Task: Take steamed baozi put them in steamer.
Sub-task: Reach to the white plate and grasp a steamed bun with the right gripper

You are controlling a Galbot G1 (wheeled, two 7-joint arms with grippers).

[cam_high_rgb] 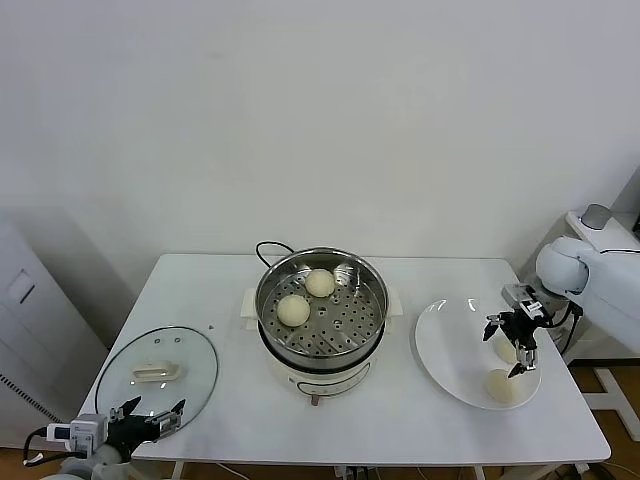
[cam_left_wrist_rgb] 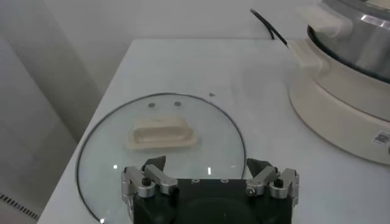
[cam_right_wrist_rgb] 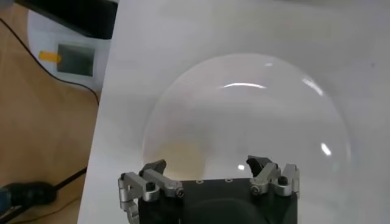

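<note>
**Two buns in, two on the plate, right arm lined up for the next pick**

Hovering over the right side of the flat white round plate (cam_high_rgb: 450, 345): the right gripper (cam_high_rgb: 507, 348), jaws spread wide, nothing held. Directly beneath it, one smooth cream-white dough bun (cam_high_rgb: 505, 351), partly hidden by the fingers; a second bun (cam_high_rgb: 499, 386) just nearer, at the plate's near rim. Already sitting in the shiny round stainless-steel steamer basket (cam_high_rgb: 372, 290) at table centre: two more buns, one (cam_high_rgb: 293, 310) toward the left wall, one (cam_high_rgb: 319, 283) at the far side.

Parked low at the near left corner, beside the round glass lid with its cream handle (cam_high_rgb: 160, 368): the left gripper (cam_high_rgb: 148, 418), equally wide open, empty, out of the action.

Best handling from here, as a judgement: straight descent over the bun under the jaws, fingers straddling its widest part, no nudging of the neighbour just in front. Gentle close only — soft dough, easily dented or squeezed out sideways. Clean vertical lift to clear the plate rim, then a carry left, high enough over the steel wall. Release over the bare perforated floor at the near right of the basket, away from the two already there, low enough to avoid a roll.
</note>
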